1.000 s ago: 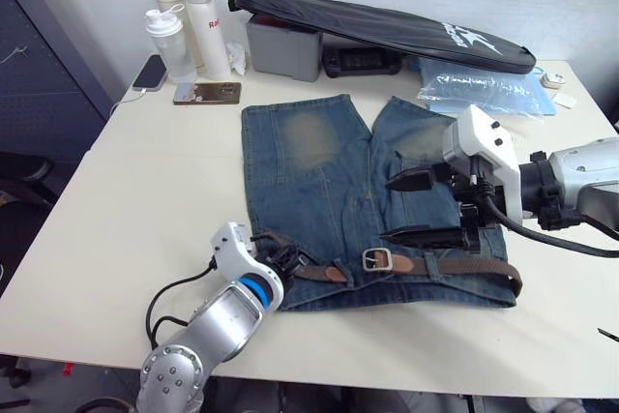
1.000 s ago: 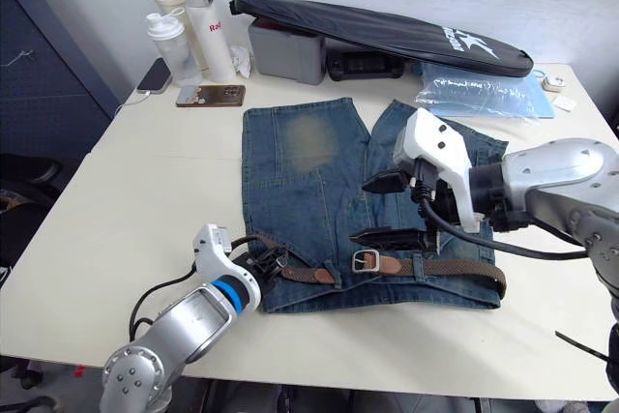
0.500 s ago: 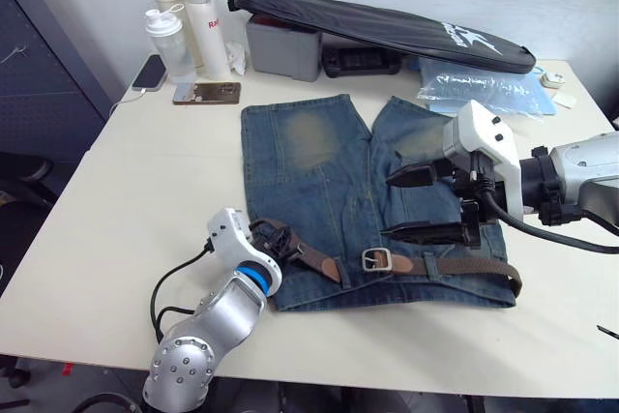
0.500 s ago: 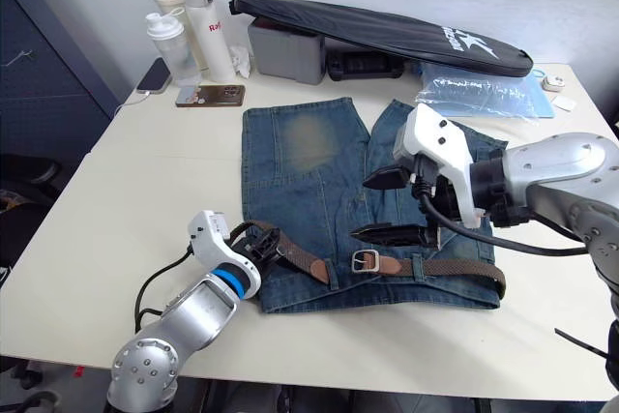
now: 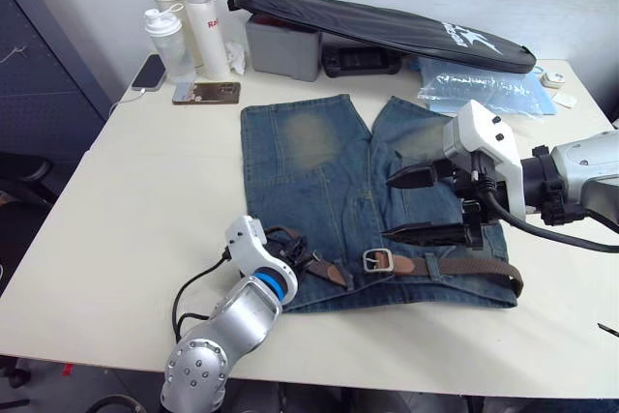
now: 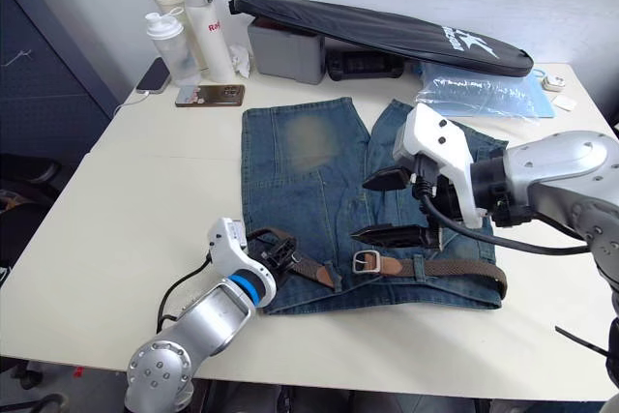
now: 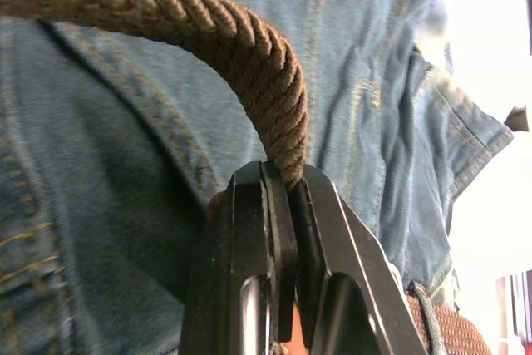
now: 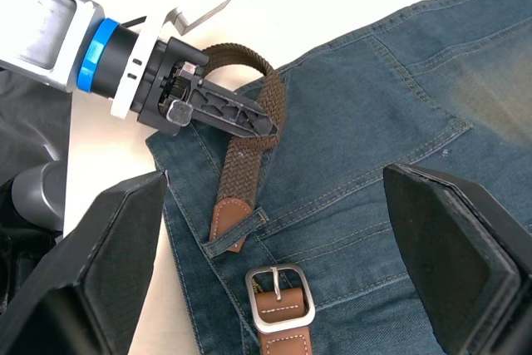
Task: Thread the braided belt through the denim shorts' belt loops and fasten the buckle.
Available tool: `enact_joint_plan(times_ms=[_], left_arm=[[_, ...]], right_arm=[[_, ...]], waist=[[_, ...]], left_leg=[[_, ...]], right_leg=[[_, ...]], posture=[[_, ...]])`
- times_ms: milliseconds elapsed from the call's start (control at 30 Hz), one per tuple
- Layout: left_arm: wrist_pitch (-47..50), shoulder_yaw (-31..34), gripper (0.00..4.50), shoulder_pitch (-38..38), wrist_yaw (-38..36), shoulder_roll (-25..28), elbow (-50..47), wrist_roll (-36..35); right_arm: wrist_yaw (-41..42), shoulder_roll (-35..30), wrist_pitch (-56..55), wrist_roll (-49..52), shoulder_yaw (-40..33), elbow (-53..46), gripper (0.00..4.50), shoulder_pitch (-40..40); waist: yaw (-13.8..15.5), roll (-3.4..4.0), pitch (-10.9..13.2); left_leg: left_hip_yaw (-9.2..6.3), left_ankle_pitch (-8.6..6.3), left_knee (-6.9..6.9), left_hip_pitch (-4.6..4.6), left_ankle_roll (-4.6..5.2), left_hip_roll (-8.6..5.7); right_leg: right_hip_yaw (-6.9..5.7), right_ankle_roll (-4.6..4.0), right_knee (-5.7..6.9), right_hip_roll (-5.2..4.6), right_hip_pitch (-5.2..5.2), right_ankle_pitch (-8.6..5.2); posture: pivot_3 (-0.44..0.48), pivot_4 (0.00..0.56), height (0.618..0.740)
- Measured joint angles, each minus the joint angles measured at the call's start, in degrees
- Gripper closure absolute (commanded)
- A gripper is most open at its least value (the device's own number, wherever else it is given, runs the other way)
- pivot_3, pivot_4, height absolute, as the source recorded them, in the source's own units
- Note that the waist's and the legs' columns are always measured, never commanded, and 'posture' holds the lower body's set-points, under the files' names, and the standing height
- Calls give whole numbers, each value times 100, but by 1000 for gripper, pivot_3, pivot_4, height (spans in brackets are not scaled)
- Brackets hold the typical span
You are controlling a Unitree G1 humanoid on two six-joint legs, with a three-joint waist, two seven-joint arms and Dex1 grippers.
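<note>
The denim shorts (image 5: 319,171) lie flat on the table, waistband toward me. The braided belt (image 5: 464,264) runs along the waistband, with its silver buckle (image 5: 377,259) near the middle. My left gripper (image 5: 295,256) is shut on the belt's free end at the waistband's left part, and the strap arches up from its fingers (image 7: 287,197). The tan tip (image 8: 227,222) lies under a belt loop (image 8: 253,218) just left of the buckle. My right gripper (image 5: 390,208) hovers open over the right leg, just above the buckle, holding nothing.
Bottles (image 5: 189,26), a phone (image 5: 206,93), a grey box (image 5: 282,48), a long black bag (image 5: 387,26) and a blue plastic pack (image 5: 484,89) line the table's far side. The front table edge (image 5: 387,374) lies just below the waistband.
My left arm has shifted right along the waistband toward the buckle, carrying the belt end. The right gripper has stayed put.
</note>
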Motion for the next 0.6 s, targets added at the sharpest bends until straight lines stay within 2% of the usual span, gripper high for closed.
enact_joint_plan(times_ms=[400,600], left_arm=[[-71,-12,4500,41,685,-207,-404,129],[52,-180,4500,18,684,-156,-387,-114]], right_arm=[[303,2,132,-80,305,227,95,-511],[434,57,121,-186,464,381,95,-681]], waist=[[-1,0,2],[5,1,2]], left_leg=[[1,0,5,-1,0,0],[0,-1,5,-3,0,-2]], right_leg=[[0,0,0,0,0,0],[0,0,-1,-2,0,0]], posture=[[0,150,740],[0,150,740]])
